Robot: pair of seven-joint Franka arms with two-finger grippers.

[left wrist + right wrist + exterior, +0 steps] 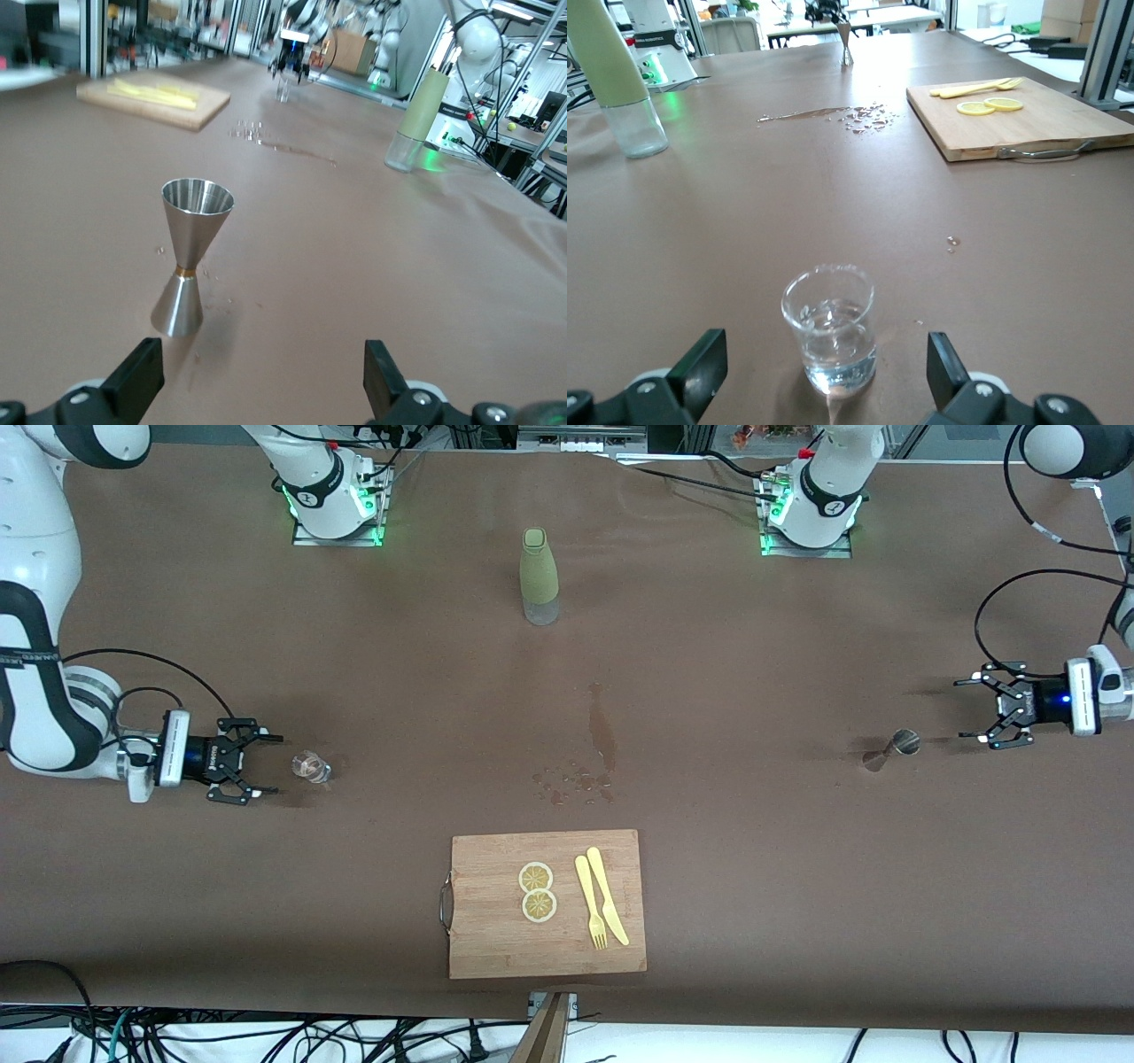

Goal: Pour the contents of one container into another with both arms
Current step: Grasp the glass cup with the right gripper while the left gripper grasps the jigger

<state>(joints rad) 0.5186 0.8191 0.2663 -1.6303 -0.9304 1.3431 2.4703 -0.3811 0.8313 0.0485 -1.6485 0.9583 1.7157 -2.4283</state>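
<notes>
Nearest your front camera you have the wooden cutting board (547,903), at 6 o'clock on the table, carrying 2 lemon slices (537,891) and, beside them, a yellow fork (590,902) and knife (607,895).

Just farther up, near the table's centre, a spill of water drops (576,781) with a long wet streak (602,731) darkens the brown table (797,868).

On that same line, look to 9 o'clock: the right gripper (255,762) lies low and level at the right arm's end, its fingers spread wide and empty. A small clear glass (311,766) holding some water stands upright just beside the fingertips, untouched.

At 3 o'clock, the left gripper (973,709) sits the same way at the left arm's end, spread wide, holding nothing. The steel jigger (889,747) stands upright near it, apart from the fingers.

Farthest, at 12 o'clock between the 2 arm bases, you see the tall green bottle (537,576) standing upright.
</notes>
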